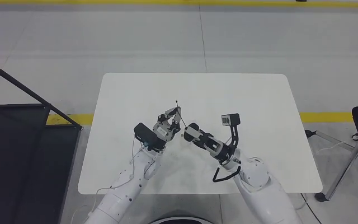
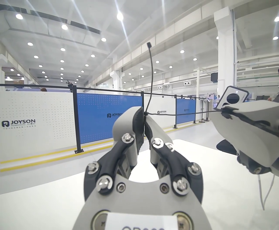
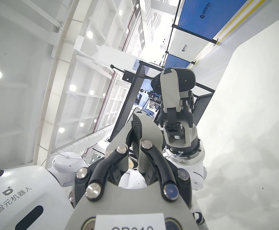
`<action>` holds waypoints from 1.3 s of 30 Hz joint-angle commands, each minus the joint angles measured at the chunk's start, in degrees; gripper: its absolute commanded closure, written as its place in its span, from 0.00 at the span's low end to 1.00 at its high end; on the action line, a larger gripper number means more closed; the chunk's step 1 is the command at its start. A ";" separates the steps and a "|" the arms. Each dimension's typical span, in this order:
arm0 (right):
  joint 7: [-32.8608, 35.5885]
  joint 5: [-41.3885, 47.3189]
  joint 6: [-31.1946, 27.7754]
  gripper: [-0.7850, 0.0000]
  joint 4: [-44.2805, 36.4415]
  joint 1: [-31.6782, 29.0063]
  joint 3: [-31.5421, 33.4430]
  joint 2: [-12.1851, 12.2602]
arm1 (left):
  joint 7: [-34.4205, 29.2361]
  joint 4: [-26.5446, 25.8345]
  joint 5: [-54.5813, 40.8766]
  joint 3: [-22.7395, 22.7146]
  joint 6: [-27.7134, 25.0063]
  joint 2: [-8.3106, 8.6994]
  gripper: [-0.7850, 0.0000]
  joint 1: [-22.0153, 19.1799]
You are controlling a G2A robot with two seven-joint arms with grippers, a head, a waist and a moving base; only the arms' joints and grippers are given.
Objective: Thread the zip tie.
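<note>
- The left gripper (image 2: 144,126) is clamped tight on the zip tie (image 2: 150,76), its pads pressed together on the strap, and it is raised above the table.
- From that pinch the black strap rises in a slight curve to a small block at its end. A thinner strand runs sideways to the right gripper (image 2: 225,112), whose fingers are closed narrowly on it.
- Both grippers are near each other over the middle of the white table (image 1: 251,101).
- Past the table lies a pale grey floor (image 1: 168,39) marked with a yellow line (image 1: 330,116).
- Farther off stands a black-framed fence (image 2: 75,113) of white and blue panels, under a high white ceiling (image 2: 174,13) with round lights.
</note>
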 commanded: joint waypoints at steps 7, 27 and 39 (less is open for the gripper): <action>0.01 0.53 -0.18 1.00 -0.02 -0.09 0.16 -0.02 | -0.11 0.24 0.03 -0.08 -0.08 -0.16 0.83 -0.10; -0.51 1.62 -0.40 1.00 -0.21 -0.42 0.50 -0.11 | 0.19 0.75 1.41 -0.03 -1.21 -0.33 0.75 -0.14; -0.42 1.92 -0.16 1.00 -0.02 -0.29 0.53 -0.18 | 0.37 1.09 1.17 -0.17 -1.12 -0.52 0.74 -0.31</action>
